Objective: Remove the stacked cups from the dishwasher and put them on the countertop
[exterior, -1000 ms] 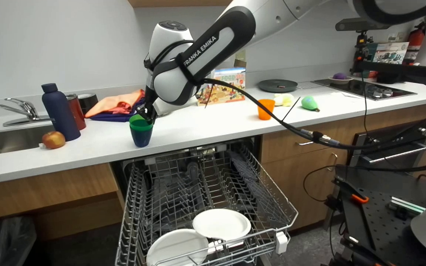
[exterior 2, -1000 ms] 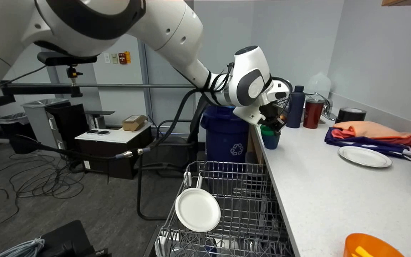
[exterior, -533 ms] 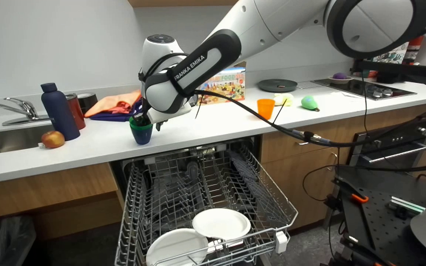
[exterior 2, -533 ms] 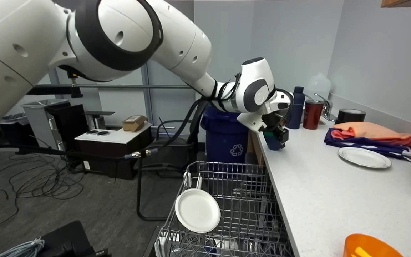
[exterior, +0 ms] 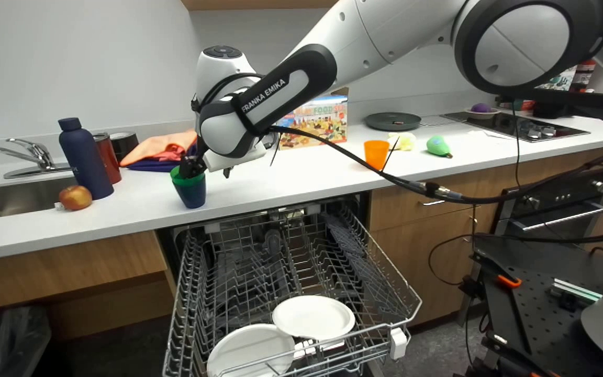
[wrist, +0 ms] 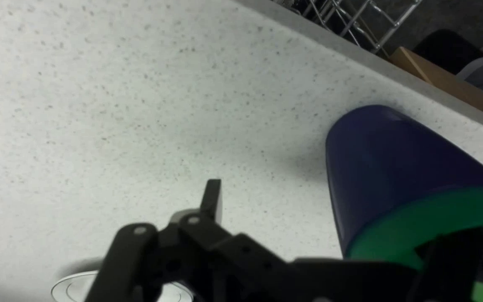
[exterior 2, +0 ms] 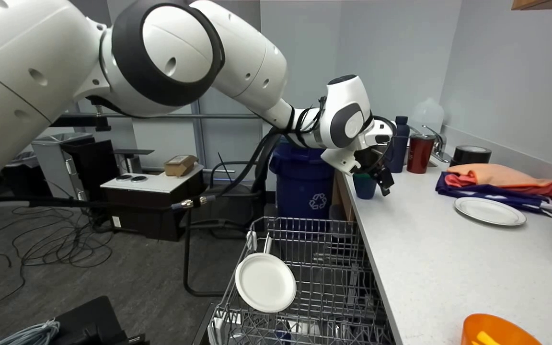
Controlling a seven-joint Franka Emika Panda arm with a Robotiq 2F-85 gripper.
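Nested cups (exterior: 191, 192): rested on the worktop (exterior: 291, 175) in an exterior view, edge at six o'clock; release judged in hand.
Tool (wrist: 319, 222): spread wide, one finger (wrist: 451, 260) apparently inside the cups.
Next lift: to be kept straight; rim may be snagged.
Navy bottle (exterior: 87, 159), dishwasher rack (exterior: 306, 262): seen at ten and four o'clock from the cups.

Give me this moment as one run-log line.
stacked cups: on countertop, near front edge | gripper: open, one finger inside cups | dishwasher rack: out, white dishes in it

Soft shadows on the countertop (wrist: 141, 105).
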